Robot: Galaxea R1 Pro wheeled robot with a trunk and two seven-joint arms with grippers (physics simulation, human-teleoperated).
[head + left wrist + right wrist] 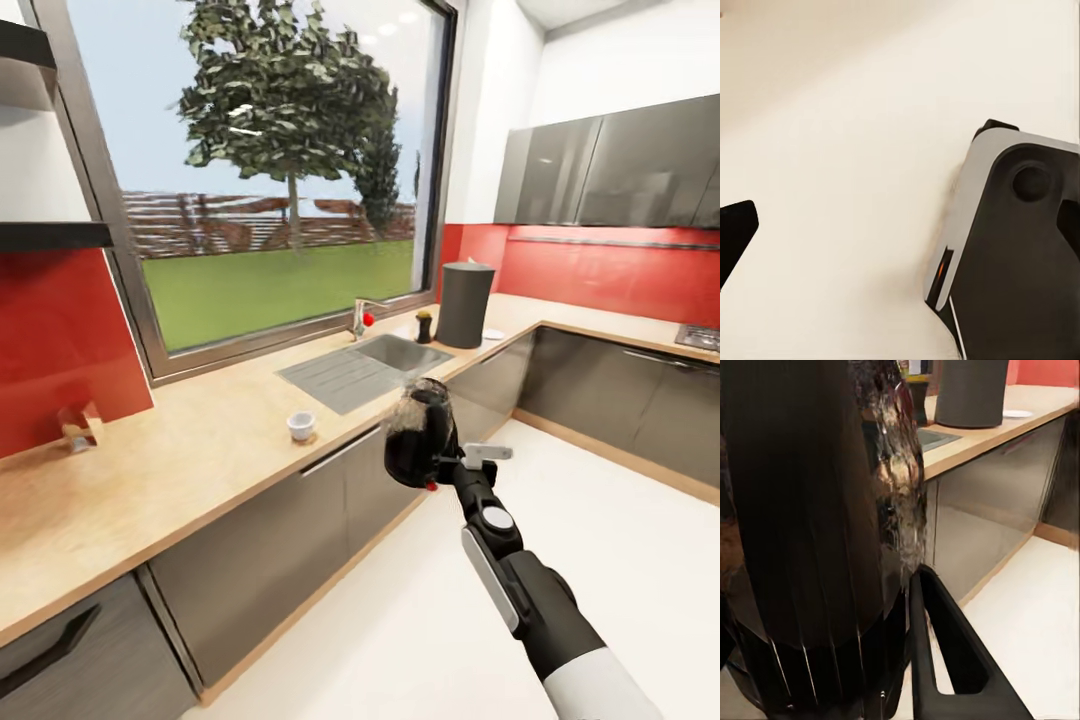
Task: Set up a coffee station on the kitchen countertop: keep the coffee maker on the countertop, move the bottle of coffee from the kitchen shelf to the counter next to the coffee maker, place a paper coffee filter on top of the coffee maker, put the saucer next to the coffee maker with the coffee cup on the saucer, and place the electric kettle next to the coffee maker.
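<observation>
My right gripper (447,462) is shut on the handle of the electric kettle (419,432), a domed glass kettle with a black base, held over the floor in front of the cabinets. Up close the electric kettle (817,532) stands beside one black finger (945,660). On the kitchen countertop (200,455) the tall dark grey coffee maker (465,303) stands in the corner. The bottle of coffee (424,326) is to its left and the white saucer (492,334) to its right. The coffee cup (301,425) sits left of the sink. My left gripper (900,229) hangs open over the floor. The paper coffee filter is not discernible.
A sink (400,352) with drainboard and tap lies under the window. Dark shelves (55,235) hang at the left wall. A small pale brownish object (80,425) rests against the red backsplash. A hob (700,337) is at the far right. White floor (420,620) lies open before the cabinets.
</observation>
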